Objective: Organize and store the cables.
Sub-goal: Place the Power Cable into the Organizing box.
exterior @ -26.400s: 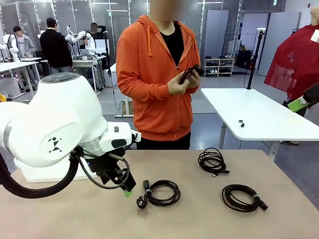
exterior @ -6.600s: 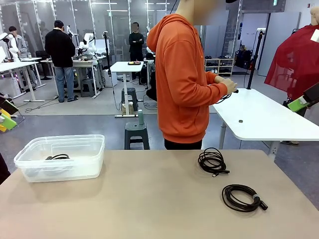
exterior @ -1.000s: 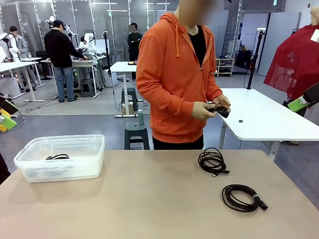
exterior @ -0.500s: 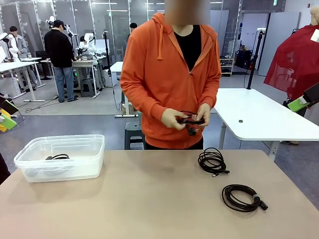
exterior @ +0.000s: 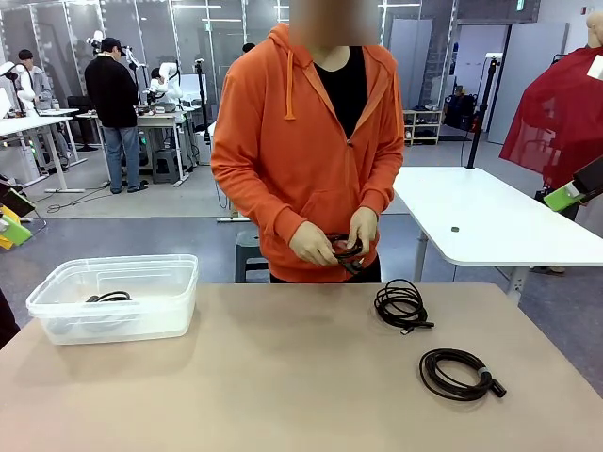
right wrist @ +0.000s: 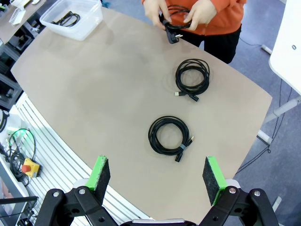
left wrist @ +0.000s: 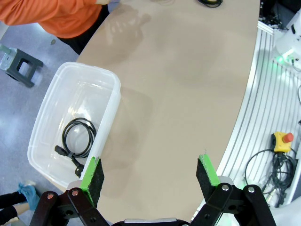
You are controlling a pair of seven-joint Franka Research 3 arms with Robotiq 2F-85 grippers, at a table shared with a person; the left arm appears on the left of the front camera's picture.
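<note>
Two loose: far cable (exterior: 403, 304), near cable (exterior: 458, 373), well apart on counter (exterior: 283, 377), likely for single picks; binned cable (left wrist: 79, 137) stored; person's cable (exterior: 345, 250) probably incoming. Left hand (left wrist: 148, 165), right hand (right wrist: 155, 162) spread, empty.

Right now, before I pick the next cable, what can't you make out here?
- Handheld cable: front view, the person's hands cover most of its coil.
- Binned cable: front view, the bin wall hides most of it.
- Table coil: left wrist view, cut by the top edge; which one is unclear.
</note>
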